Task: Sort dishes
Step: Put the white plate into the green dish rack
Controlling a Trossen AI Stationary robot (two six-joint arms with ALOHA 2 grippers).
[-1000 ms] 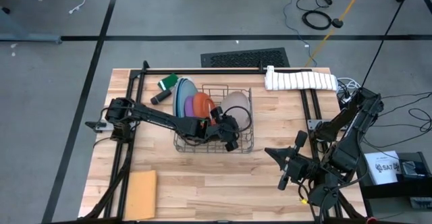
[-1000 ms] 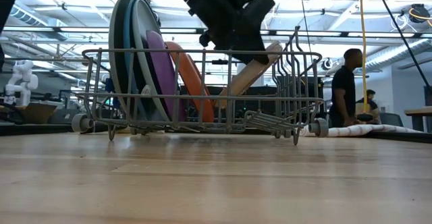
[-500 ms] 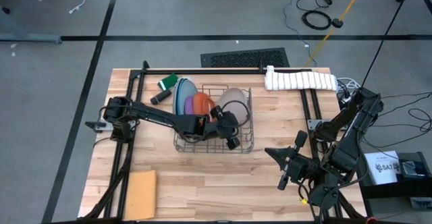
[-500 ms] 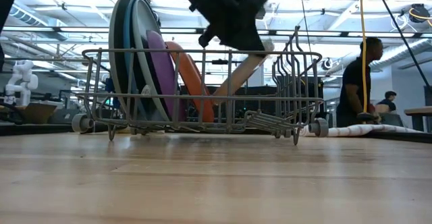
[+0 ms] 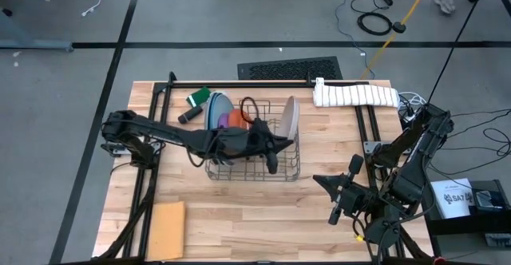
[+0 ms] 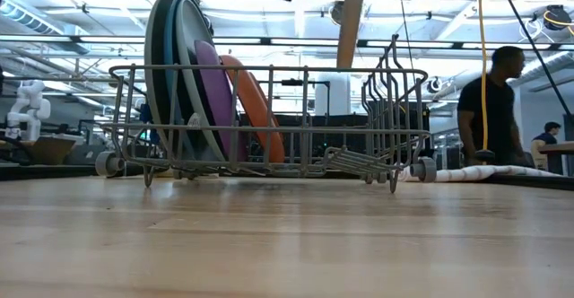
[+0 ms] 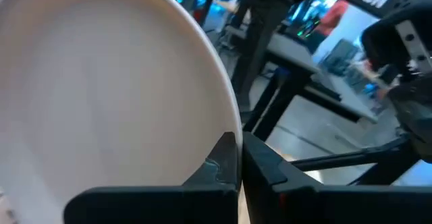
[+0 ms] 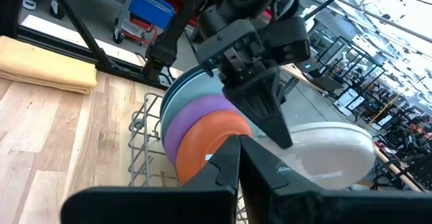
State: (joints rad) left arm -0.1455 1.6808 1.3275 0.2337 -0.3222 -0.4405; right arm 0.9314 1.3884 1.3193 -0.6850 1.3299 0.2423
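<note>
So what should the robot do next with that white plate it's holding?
Probably lower it into the rack beside the orange plate. The left gripper is shut on the light grey plate, which hangs upright above the wire rack, with a wide gap to the orange plate.

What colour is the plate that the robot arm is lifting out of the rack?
Light grey plate, almost white; clearest in the right wrist view.

Six plates are showing. Five are standing in the one wire rack (image 5: 291, 172), beside the left gripper (image 8: 270, 126): the grey-blue plate (image 6: 154, 56), the bright blue plate (image 6: 168, 65), the pale teal plate (image 6: 186, 56), the purple plate (image 6: 215, 92) and the orange plate (image 6: 256, 100). One light grey plate (image 5: 289, 118) is sitting between that gripper's fingers.
</note>
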